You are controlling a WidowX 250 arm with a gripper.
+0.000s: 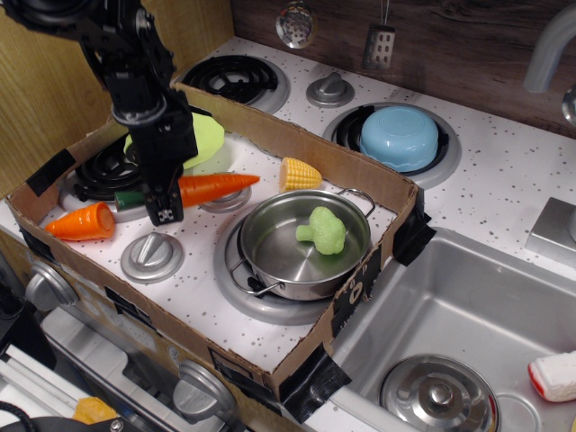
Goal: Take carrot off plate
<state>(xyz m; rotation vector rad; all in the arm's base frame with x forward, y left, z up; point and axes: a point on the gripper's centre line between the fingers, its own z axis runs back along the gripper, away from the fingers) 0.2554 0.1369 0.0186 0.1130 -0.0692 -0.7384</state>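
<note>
The long orange carrot [219,185] with a dark green stem end [128,198] lies level just in front of the lime yellow-green plate [205,135], over a silver knob and off the plate. My gripper [165,209] comes down from above and is shut on the carrot near its stem end. The black fingers [167,193] hide the part of the carrot between the orange body and the stem. My arm covers the plate's left part.
A stubby orange carrot piece [81,220] lies at the left. A corn piece [300,173], a steel pan [270,261] holding green broccoli [324,229] and a cardboard wall [342,162] are to the right. A blue bowl [399,137] sits behind, a sink [468,315] at the right.
</note>
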